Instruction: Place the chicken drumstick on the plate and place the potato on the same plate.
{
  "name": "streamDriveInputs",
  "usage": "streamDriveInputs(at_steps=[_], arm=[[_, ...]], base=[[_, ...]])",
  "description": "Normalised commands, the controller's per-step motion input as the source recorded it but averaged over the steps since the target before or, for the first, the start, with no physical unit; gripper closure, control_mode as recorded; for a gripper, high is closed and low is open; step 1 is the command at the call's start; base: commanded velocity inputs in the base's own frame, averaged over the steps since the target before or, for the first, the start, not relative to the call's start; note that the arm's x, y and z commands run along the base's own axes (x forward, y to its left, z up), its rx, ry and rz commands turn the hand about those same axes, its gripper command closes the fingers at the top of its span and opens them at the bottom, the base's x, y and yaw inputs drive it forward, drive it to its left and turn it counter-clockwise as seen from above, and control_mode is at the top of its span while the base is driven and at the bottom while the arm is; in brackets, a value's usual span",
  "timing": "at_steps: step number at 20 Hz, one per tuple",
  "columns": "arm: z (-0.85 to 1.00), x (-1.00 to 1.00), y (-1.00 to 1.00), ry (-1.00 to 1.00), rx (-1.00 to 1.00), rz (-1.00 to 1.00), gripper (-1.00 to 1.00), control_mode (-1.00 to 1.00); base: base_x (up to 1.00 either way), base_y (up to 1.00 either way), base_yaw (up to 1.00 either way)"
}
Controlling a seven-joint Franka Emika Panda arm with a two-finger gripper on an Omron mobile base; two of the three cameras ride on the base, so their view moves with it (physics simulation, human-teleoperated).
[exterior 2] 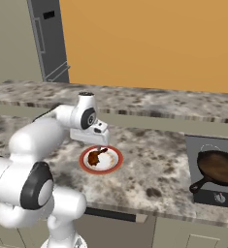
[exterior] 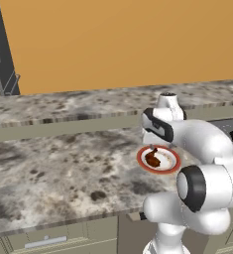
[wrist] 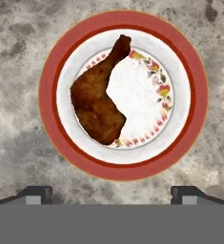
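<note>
Red-rimmed and white, the plate (wrist: 123, 164) sits on the mottled grey stone surface (exterior: 63, 168), with a flowered ring painted inside it. On it lies the chicken drumstick (wrist: 98, 102), dark reddish-brown, resting on the plate's left half as the hand view shows it, its thin bone end pointing up toward the rim. The pincer (wrist: 111, 194) hangs straight above the plate, its two dark fingertips (wrist: 35, 194) spread wide apart with nothing between them, clear of the drumstick. In the right base view a black frying pan (exterior 2: 217, 167) stands on a burner well to the right of the plate (exterior 2: 113, 165).
</note>
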Motion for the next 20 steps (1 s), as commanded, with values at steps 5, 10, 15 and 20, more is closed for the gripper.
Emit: streamDriveInputs(at_steps=[5,10,15,20], arm=[[0.53,-0.54,0.00,0.00,0.00,0.02,-1.00,-1.00],[0.45,-0.63,0.00,0.00,0.00,0.03,-1.00,-1.00],[0.43,-0.45,0.00,0.00,0.00,0.02,-1.00,-1.00],[0.44,-0.28,0.00,0.00,0.00,0.01,-1.00,-1.00]], base=[[0.00,0.00,0.00],[0.00,0.00,0.00],[0.00,0.00,0.00],[0.00,0.00,0.00]])
